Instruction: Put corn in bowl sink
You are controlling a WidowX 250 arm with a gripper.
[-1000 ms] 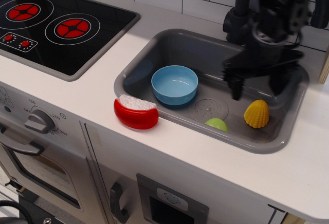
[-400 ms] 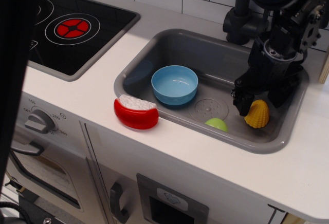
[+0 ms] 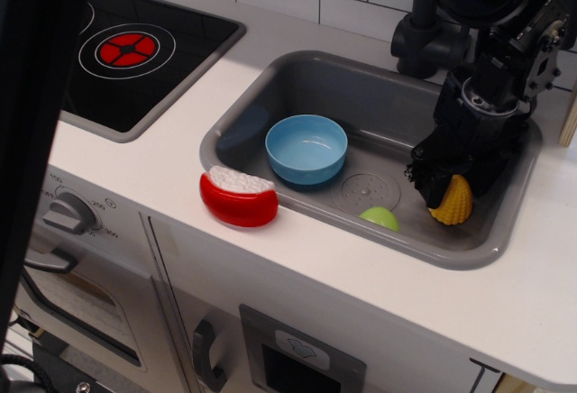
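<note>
Left side: red dish (image 3: 239, 196) sat on the counter (image 3: 162, 154) edge, just outside the sink (image 3: 270, 86). Bowl (image 3: 306, 148) was inside the sink at its left end, upright and empty. Green toy (image 3: 380, 218) lay by the front wall just right of the drain, between bowl and corn.

Corn (image 3: 453, 202) was at the sink's right end, on the floor near the front wall, tilted, tip pointing up and to the right. Hand (image 3: 455, 186) was directly over it, fingers straddling the upper part, one dark finger touching its left side. Couldn't tell if the grip was actually closed; the far finger was hidden.

Key relation: bowl lay well to the left of the corn, along the sink's long axis. My read: lift clear of the green toy, then travel left.
</note>
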